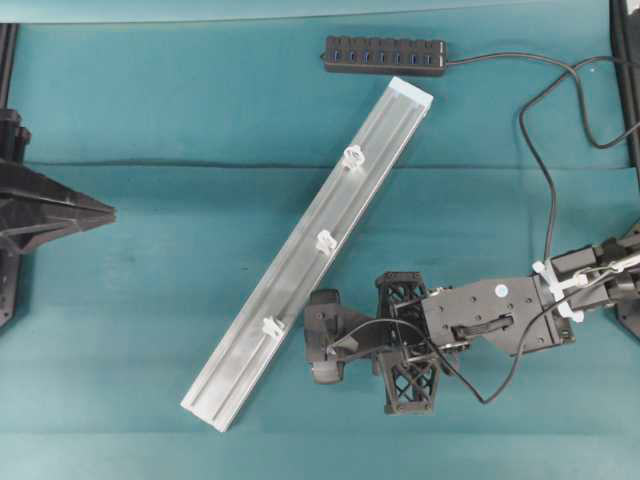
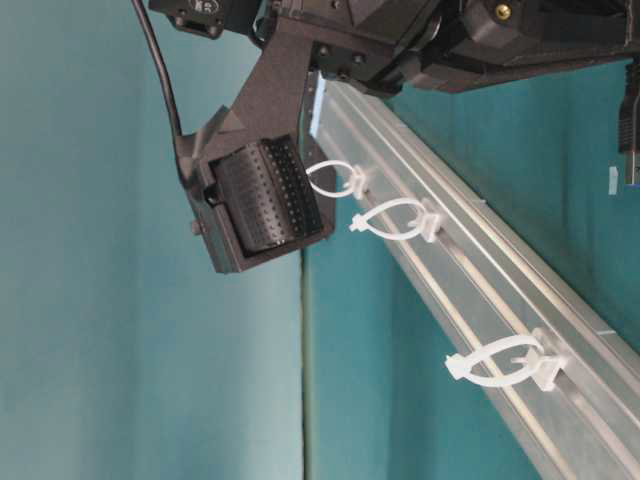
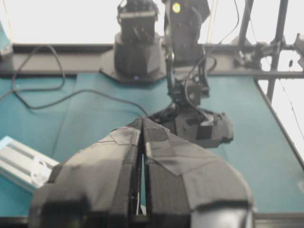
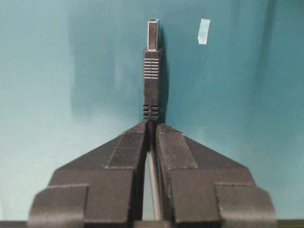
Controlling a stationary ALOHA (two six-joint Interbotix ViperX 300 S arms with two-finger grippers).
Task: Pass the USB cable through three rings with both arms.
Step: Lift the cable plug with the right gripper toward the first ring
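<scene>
Grey USB cable is sitting clenched in the right gripper, plug protruding for threading the rings; left gripper is idling closed, empty

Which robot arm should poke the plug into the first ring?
The right. Its gripper is already shut on the USB cable just behind the plug, beside the rail's rings. The left gripper sits shut, far off.

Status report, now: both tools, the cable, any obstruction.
Right tool shut on USB cable just behind the plug. Left tool shut, empty, parked away. Three rings unthreaded on rail. Nothing blocking them.
</scene>
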